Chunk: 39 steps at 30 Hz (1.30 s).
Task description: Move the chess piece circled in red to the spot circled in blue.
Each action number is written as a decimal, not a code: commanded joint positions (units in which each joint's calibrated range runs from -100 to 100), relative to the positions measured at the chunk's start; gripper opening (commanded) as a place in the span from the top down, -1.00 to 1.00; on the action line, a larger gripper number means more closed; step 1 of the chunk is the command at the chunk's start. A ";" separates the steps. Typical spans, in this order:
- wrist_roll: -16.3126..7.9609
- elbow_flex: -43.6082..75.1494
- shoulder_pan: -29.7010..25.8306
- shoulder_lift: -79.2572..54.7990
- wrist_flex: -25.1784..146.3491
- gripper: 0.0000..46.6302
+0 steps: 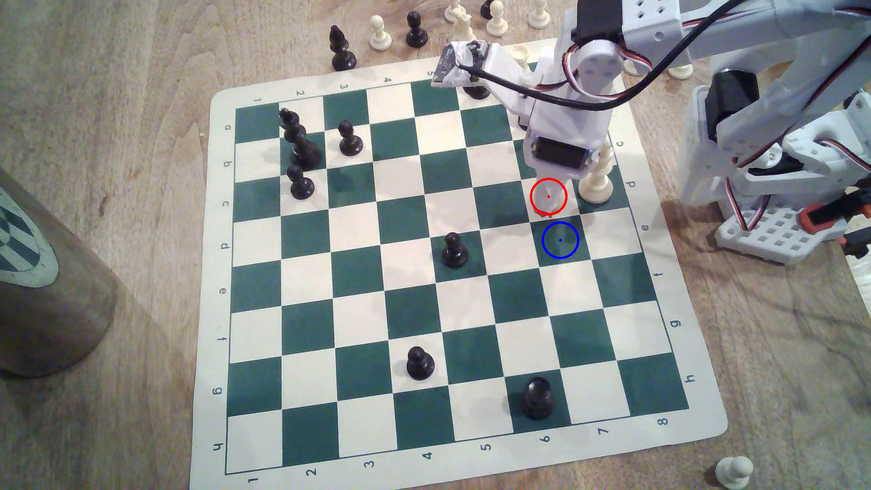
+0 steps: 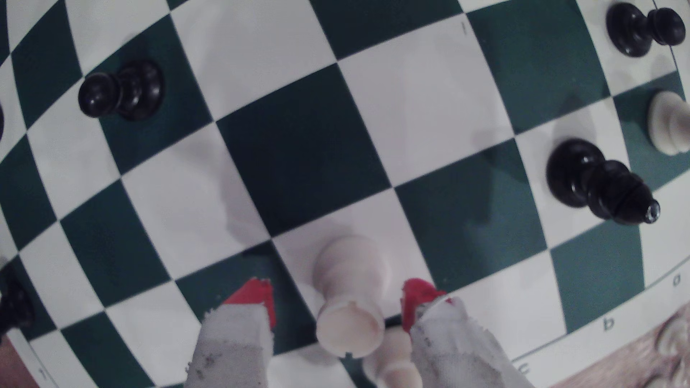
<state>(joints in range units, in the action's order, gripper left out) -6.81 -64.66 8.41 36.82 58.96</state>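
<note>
Arm's gripper [image 1: 548, 200] over red-ringed square, blue-ringed spot [image 1: 560, 240] adjacent (dark green)

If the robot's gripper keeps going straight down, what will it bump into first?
Probably nothing: the gripper straddles the short cream-white plastic rook, jaws open with gaps either side. Its red-tipped fingers would likely reach the green-and-white board.

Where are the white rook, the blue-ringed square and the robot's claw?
white rook [image 2: 350, 330]: wrist view, on its notched top.
blue-ringed square [image 1: 560, 240]: exterior view, on its centre dot.
gripper [image 2: 338, 302]: wrist view, between its red-tipped fingertips, straddling the rook.
</note>
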 commanded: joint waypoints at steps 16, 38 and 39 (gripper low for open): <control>0.15 1.20 -0.70 1.46 0.33 0.86; -1.07 21.06 -5.08 18.61 22.28 0.95; -1.42 21.42 -6.26 18.86 22.77 0.95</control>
<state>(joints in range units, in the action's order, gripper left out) -7.20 -50.56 5.09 52.74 78.57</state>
